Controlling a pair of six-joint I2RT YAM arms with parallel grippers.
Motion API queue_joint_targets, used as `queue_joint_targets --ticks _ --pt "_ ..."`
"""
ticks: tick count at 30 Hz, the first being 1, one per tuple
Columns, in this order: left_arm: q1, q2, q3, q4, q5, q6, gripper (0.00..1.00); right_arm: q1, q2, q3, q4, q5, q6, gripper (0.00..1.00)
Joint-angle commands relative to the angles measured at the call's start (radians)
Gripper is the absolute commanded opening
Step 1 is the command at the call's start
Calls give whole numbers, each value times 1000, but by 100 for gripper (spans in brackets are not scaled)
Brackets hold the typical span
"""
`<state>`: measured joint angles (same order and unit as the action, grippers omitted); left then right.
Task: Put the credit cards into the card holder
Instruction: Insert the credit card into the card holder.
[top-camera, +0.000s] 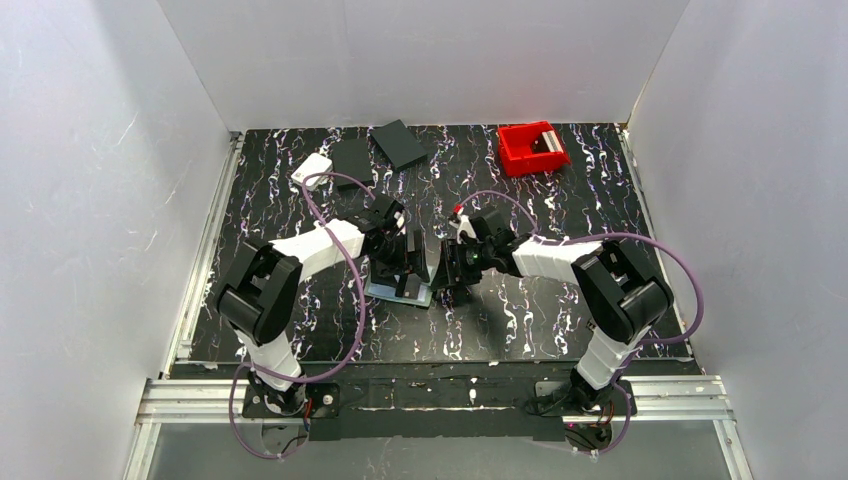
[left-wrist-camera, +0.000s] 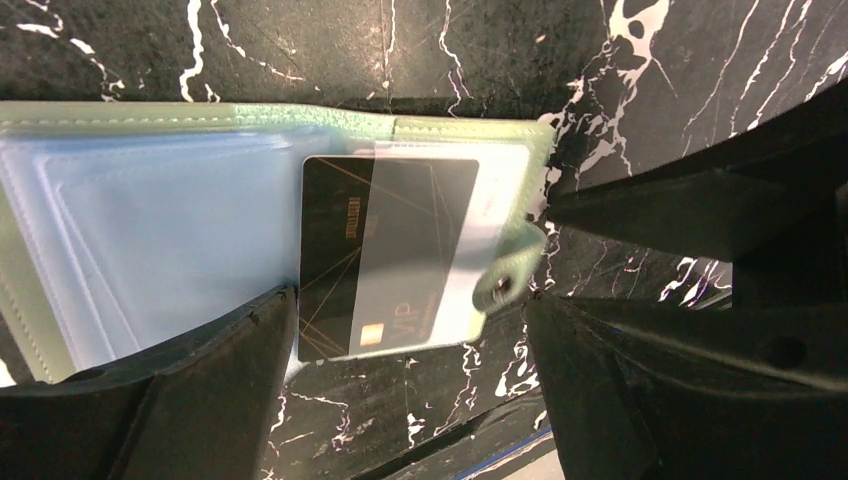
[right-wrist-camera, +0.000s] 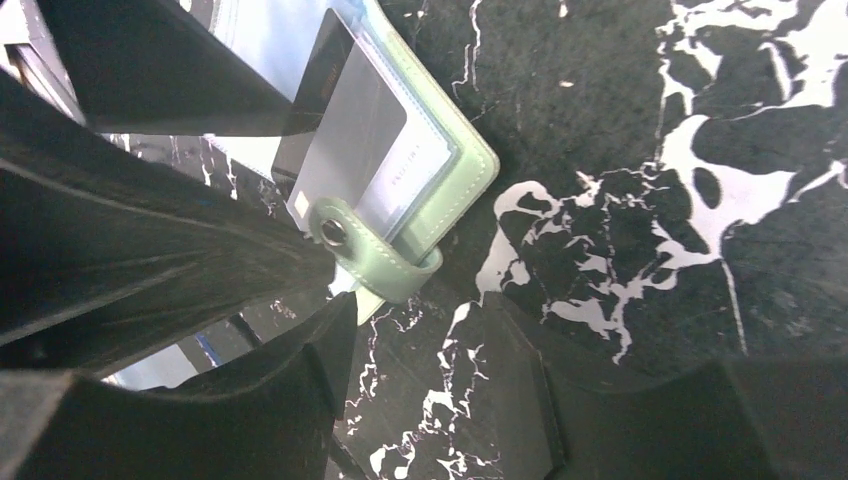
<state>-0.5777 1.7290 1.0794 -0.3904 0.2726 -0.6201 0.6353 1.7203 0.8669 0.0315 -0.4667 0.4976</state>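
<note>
The sage-green card holder (left-wrist-camera: 455, 128) lies open on the marbled table, its clear bluish pockets up; it also shows in the top view (top-camera: 400, 292) and the right wrist view (right-wrist-camera: 455, 165). A dark credit card (left-wrist-camera: 345, 260) with gold lines and "VIP" sits partly inside the right-hand pocket, its left edge sticking out; it also shows in the right wrist view (right-wrist-camera: 345, 125). The snap strap (right-wrist-camera: 372, 258) curls at the holder's edge. My left gripper (left-wrist-camera: 410, 400) is open just over the card's lower edge, its left finger by the card's corner. My right gripper (right-wrist-camera: 420, 400) is open and empty beside the strap.
At the back stand a red bin (top-camera: 532, 147), two black flat rectangles (top-camera: 400, 143) (top-camera: 352, 158) and a white rounded box (top-camera: 312, 168). Both grippers (top-camera: 405, 262) (top-camera: 447, 268) crowd together over the holder at the table's middle. White walls surround the table.
</note>
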Motion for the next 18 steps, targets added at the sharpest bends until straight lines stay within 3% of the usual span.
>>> queue_joint_targets --ticks 1,14,18 --pt "5 25 13 -2 8 24 84 13 -8 -14 61 -6 40 57" --pt "-7 12 -12 73 96 -9 84 18 40 -2 95 -13 74 53" --pt "-94 17 94 -25 2 14 85 24 51 6 96 -8 81 50"
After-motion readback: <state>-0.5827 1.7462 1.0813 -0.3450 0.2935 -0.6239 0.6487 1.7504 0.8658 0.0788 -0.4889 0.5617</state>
